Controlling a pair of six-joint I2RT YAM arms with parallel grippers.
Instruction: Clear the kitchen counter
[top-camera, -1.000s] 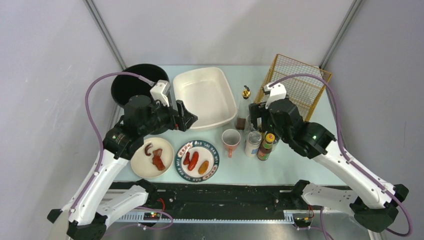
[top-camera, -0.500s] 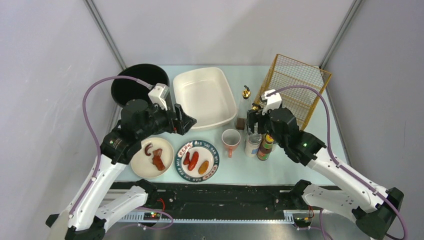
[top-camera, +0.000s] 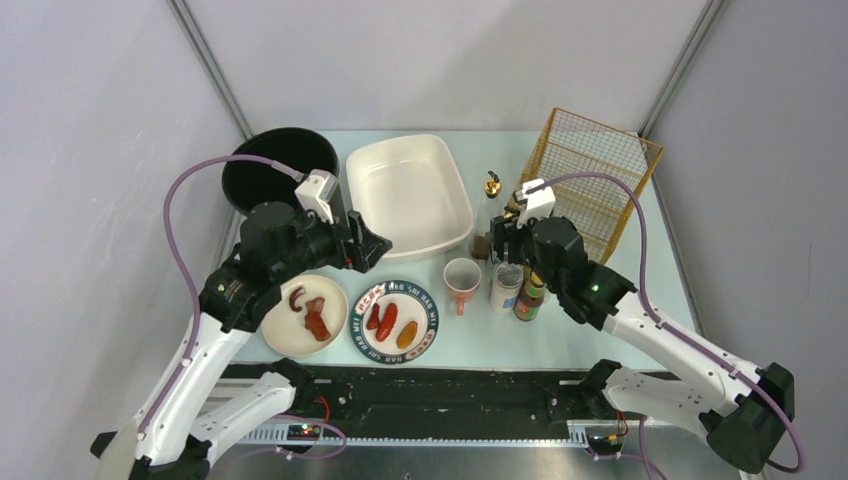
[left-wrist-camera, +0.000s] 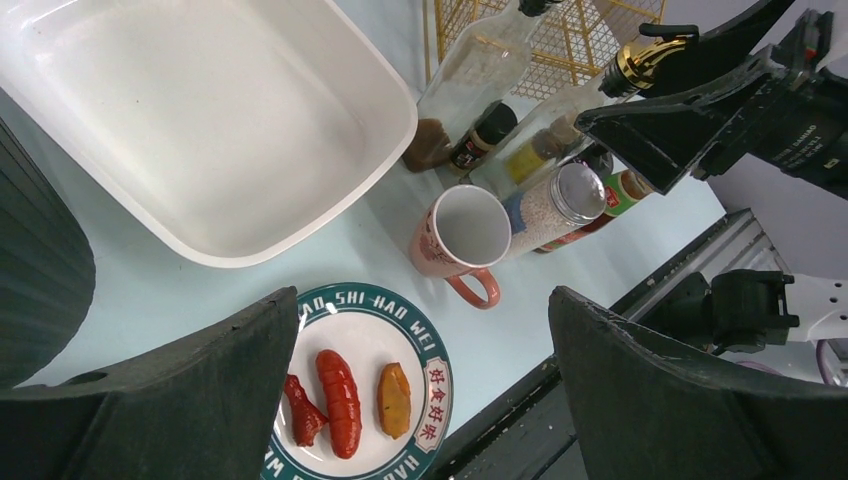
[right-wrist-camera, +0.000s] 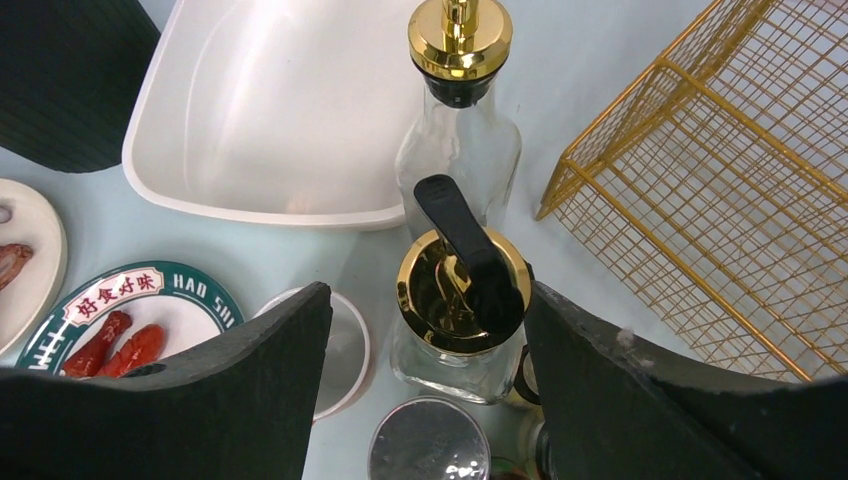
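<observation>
Both wrist views show the right gripper (right-wrist-camera: 428, 300) standing open astride a gold-capped glass bottle (right-wrist-camera: 450, 365), one finger clear of it. Overhead, the arm hides this. The left gripper (left-wrist-camera: 422, 300) gapes wide above a sausage plate (left-wrist-camera: 372, 298). The kitchen counter (top-camera: 480, 335) lies under everything: pale mint-green, smooth, with a black rail (top-camera: 420, 385) along its front edge.

Robot test cell — plain grey panel walls (top-camera: 90, 150), aluminium corner posts (top-camera: 210, 68), mint kitchen counter (top-camera: 480, 335) as bench.
</observation>
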